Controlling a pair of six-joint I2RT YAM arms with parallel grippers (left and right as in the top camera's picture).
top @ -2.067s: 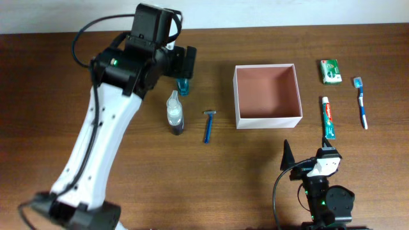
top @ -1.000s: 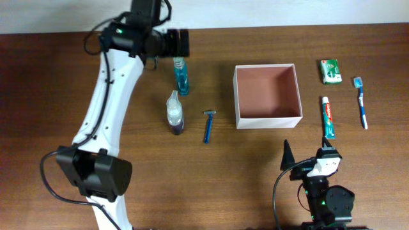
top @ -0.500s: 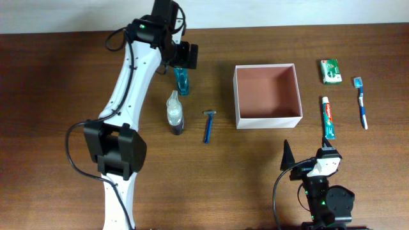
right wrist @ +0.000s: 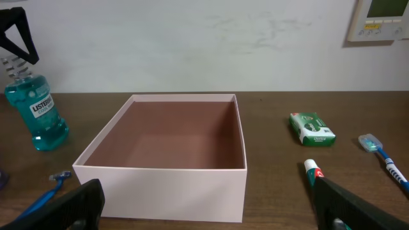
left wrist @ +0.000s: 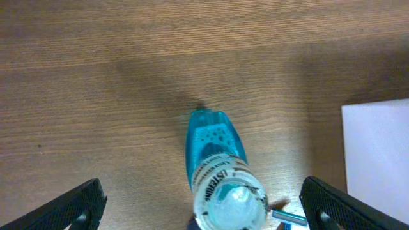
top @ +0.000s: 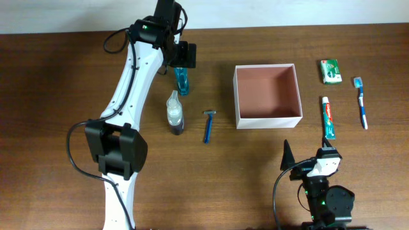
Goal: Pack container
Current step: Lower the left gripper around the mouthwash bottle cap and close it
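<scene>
Step in hand, as I judge it — take the mouthwash bottle [top: 183, 82] with the left claw [left wrist: 199, 195] and carry it right to the container [top: 268, 121]. The container sits right of centre on the bench [top: 51, 96], open top up, nothing inside; packing not yet begun. Left claw hovers over the upright bottle, to the far left of the container; fingers wide apart, one on each side of the cap in the wrist view, touching nothing. Right claw [top: 308, 156] sits at the near edge; fingers apart, holding nothing.

To do it well:
- Centre the cap between the fingers before descending — it sits slightly right of middle.
- Close on the neck or shoulder, not the rounded body, which looks slick.
- Lift straight up; avoid the spray bottle [top: 174, 112] and razor [top: 208, 126] just nearer.
- The bottle looks taller than the container walls; probably best laid flat along one wall, leaving room for the toothpaste [top: 328, 117] and toothbrush [top: 361, 110].
</scene>
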